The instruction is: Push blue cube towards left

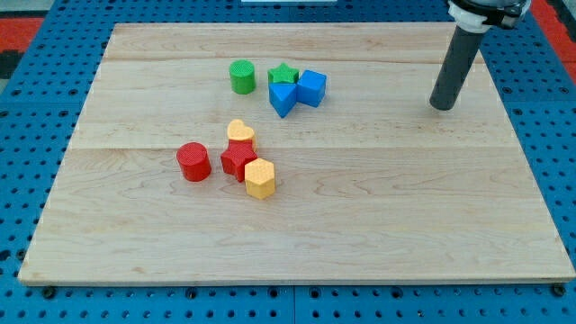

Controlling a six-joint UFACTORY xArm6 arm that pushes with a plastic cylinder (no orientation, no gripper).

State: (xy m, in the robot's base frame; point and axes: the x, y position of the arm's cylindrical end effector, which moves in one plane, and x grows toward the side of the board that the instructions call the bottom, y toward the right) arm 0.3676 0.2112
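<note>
My tip (442, 105) sits on the wooden board (360, 216) near its upper-right part, rod upright with a slight lean, touching no block; no jaws on this rig, just the bare rod, so nothing is clasped or held; blue cube (311, 87) lies well apart from my tip, roughly at the tip's 9 o'clock, in the upper-middle of the board; taking the blue cube as clock centre: a second blue block (283, 98), wedge-like, exact shape hard to tell, sits at about 8 o'clock and appears to touch it; green star (283, 74) at about 10 o'clock, just beside the cube and touching the second blue block's top edge; green cylinder (241, 76) at 9 o'clock beyond the star, with a small gap between cylinder and star; second cluster sits lower, toward the board's middle-left, at about 7 o'clock from the blue cube and well apart from it; in that cluster: yellow heart (239, 132) on top, red star (238, 160) directly at its 6 o'clock and touching it, yellow hexagon (260, 178) at the red star's 4 o'clock and touching it; red cylinder (193, 161) at the red star's 9 o'clock, near, narrow gap visible; board rests on a blue pegboard surface (36, 90) showing on all sides.
</note>
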